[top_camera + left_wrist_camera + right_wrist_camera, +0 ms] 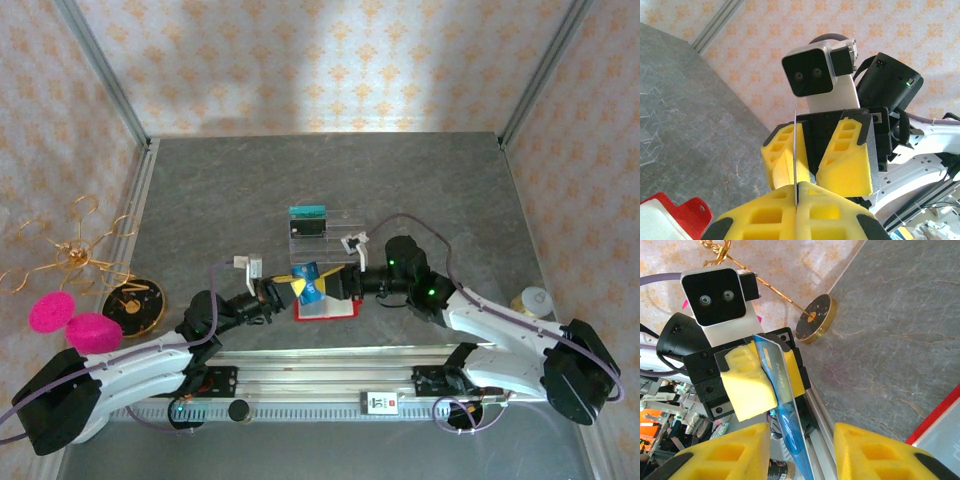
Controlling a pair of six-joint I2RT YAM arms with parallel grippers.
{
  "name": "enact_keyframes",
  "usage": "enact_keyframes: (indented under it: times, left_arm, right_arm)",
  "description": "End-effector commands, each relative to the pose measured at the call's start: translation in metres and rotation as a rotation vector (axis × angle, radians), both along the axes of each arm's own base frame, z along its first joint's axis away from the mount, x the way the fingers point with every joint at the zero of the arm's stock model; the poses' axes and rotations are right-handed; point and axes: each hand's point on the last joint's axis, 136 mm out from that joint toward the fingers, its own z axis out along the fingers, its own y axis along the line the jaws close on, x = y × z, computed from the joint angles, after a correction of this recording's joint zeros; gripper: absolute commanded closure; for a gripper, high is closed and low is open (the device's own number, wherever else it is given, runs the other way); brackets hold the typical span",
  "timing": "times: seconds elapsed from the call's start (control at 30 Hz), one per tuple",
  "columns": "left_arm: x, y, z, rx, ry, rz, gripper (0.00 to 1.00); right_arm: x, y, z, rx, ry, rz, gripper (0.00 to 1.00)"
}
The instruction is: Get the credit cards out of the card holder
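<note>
1. The left fingers [760,220] are pinching tight on a blue card [310,283] – it is standing on its thin edge between them.
2. The right fingers [735,450] are standing apart, one on each side of that card, not squeezing it.
3. The card is hanging in the air between the two arms, high above the red card holder [330,308].
4. The card holder is lying on the table [420,180] near the middle, close to the arms, with its pale inside showing.
5. A clear tray [335,232] is sitting just beyond the holder, on the far side – a teal card [308,214] is standing at its far left end.
6. A round black and gold disc [135,303] is resting far off on the left side of the table.
</note>
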Motion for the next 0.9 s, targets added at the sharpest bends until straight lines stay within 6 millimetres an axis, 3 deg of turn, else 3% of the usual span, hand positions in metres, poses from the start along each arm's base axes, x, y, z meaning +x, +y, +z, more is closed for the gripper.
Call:
enact_keyframes:
  times: [0.0, 0.13, 0.2, 0.23, 0.3, 0.37, 0.47, 0.57, 0.73, 0.87]
  left_arm:
    - [-0.003, 0.001, 0.015, -0.042, -0.05, -0.011, 1.0]
    - [-0.001, 0.0, 0.014, -0.033, -0.044, -0.007, 1.0]
    - [0.001, -0.001, 0.013, -0.029, -0.038, -0.004, 1.0]
    - [0.002, -0.001, 0.013, -0.029, -0.031, 0.003, 0.93]
    - [0.008, 0.001, 0.009, -0.006, -0.009, 0.037, 0.63]
    - [0.014, 0.004, 0.003, 0.03, 0.012, 0.078, 0.48]
    - [0.019, 0.011, -0.002, 0.056, 0.025, 0.129, 0.41]
    - [0.022, 0.016, -0.003, 0.077, 0.022, 0.164, 0.37]
    - [0.026, 0.024, -0.008, 0.119, 0.032, 0.213, 0.31]
    - [0.025, 0.027, -0.011, 0.119, 0.035, 0.225, 0.25]
  right_arm:
    - [-0.001, 0.01, 0.019, 0.05, -0.041, 0.032, 0.64]
    - [0.001, 0.012, 0.016, 0.036, -0.039, 0.028, 0.79]
    - [0.008, 0.011, 0.015, 0.022, -0.042, -0.014, 0.93]
    - [0.016, 0.008, 0.012, -0.003, -0.039, -0.063, 0.99]
    - [0.04, -0.007, -0.001, -0.103, -0.022, -0.218, 1.0]
    - [0.065, -0.033, -0.024, -0.213, 0.032, -0.383, 1.0]
    - [0.094, -0.087, -0.066, -0.428, 0.093, -0.637, 1.0]
    - [0.111, -0.132, -0.091, -0.616, 0.101, -0.796, 1.0]
    - [0.139, -0.169, -0.092, -0.819, 0.016, -0.967, 1.0]
    - [0.162, -0.178, -0.108, -0.957, -0.001, -0.987, 1.0]
